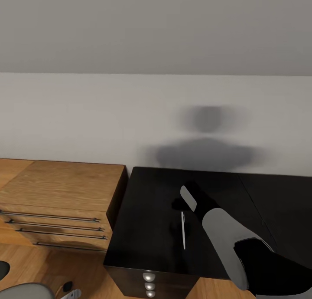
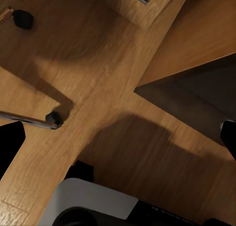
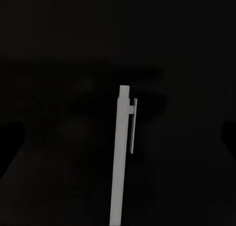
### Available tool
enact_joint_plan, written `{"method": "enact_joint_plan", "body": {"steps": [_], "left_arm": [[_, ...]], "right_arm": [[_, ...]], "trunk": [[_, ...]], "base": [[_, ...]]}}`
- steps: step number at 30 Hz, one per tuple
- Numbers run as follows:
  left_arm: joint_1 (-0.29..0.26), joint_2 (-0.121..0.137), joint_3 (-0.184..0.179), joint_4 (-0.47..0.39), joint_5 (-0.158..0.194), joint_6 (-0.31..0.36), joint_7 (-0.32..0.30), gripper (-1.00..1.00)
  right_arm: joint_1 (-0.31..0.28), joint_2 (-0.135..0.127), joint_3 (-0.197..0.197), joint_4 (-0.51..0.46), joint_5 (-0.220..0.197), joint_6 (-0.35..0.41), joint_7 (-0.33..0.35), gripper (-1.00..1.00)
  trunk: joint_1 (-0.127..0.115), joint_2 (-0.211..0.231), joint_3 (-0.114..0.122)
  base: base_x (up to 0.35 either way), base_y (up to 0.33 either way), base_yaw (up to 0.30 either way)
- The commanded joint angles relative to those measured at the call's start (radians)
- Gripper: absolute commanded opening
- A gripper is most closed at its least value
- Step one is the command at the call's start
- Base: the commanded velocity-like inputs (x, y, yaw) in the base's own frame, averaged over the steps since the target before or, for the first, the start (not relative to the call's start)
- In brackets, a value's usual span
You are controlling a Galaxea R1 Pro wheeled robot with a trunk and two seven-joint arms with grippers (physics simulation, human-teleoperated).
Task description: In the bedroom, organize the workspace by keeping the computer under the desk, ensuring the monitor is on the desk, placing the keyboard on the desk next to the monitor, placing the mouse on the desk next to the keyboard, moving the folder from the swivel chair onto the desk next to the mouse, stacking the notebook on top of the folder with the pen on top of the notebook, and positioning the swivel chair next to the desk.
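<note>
The pen (image 1: 183, 230) (image 3: 119, 162), a thin whitish stick with a clip, lies flat on the glossy black desk (image 1: 147, 212) (image 3: 59, 64) near its front edge. My right gripper (image 1: 178, 203) (image 3: 118, 142) hovers over the pen's far end, open, with a dark fingertip faintly visible on either side of the pen. The desk's drawer unit with round silver knobs (image 1: 148, 276) faces me. The swivel chair's grey seat (image 1: 24, 291) pokes in at the bottom left, and its chrome leg and caster (image 2: 53, 120) stand on the floor below my open left gripper (image 2: 118, 137).
A light wooden chest of drawers (image 1: 60, 195) (image 2: 206, 34) stands against the desk's left side. A plain white wall (image 1: 130, 116) runs behind both. The floor (image 2: 113, 78) is wood, with a dark desk corner (image 2: 196, 98) and my own base (image 2: 88, 201) in the left wrist view.
</note>
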Motion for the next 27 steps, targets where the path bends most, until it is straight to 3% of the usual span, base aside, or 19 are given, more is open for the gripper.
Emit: {"method": "enact_joint_plan", "body": {"steps": [1, 27], "left_arm": [[0.000, 0.000, 0.003, -0.002, 0.009, 0.008, -0.005, 1.00], [0.000, -0.001, 0.003, -0.002, 0.009, 0.009, 0.001, 1.00]], "right_arm": [[-0.001, 0.000, 0.004, 0.000, -0.010, 0.002, -0.009, 1.00], [0.000, 0.000, 0.004, 0.008, -0.010, 0.001, -0.004, 1.00]], "trunk": [[0.004, -0.008, -0.004], [0.104, -0.190, -0.086]], "base": [[0.000, 0.000, 0.000], [0.000, 0.000, 0.000]]}}
